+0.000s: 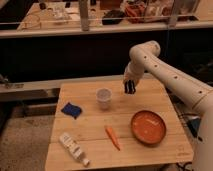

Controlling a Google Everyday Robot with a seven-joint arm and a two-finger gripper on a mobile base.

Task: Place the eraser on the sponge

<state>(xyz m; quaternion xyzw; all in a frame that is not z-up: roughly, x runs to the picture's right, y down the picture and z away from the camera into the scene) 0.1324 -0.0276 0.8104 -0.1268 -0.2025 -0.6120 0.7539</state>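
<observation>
Closest to me, at the near left corner of the wooden table (92, 150), a white bottle (73, 148) lies on its side, slanting toward the front edge. A little further in, near the middle, an orange carrot (113, 137) lies on the boards at an angle. To its right sits a round orange plate (148, 127), near the carrot but not touching it.

Further back on the left lies the sponge (72, 109), a flat blue pad on the wood with bare table all round it. Right of it and slightly further back, a white cup (104, 98) stands upright near the middle of the table.

Beyond the cup, toward the far right of the table, the gripper (130, 91) hangs pointing down from the white arm (167, 70), which reaches in from the right. It is shut and empty, held clear of the tabletop. The gripper is to the right of the cup and well apart from the sponge, with the cup between them.

Behind the table runs a pale ledge (30, 86).
</observation>
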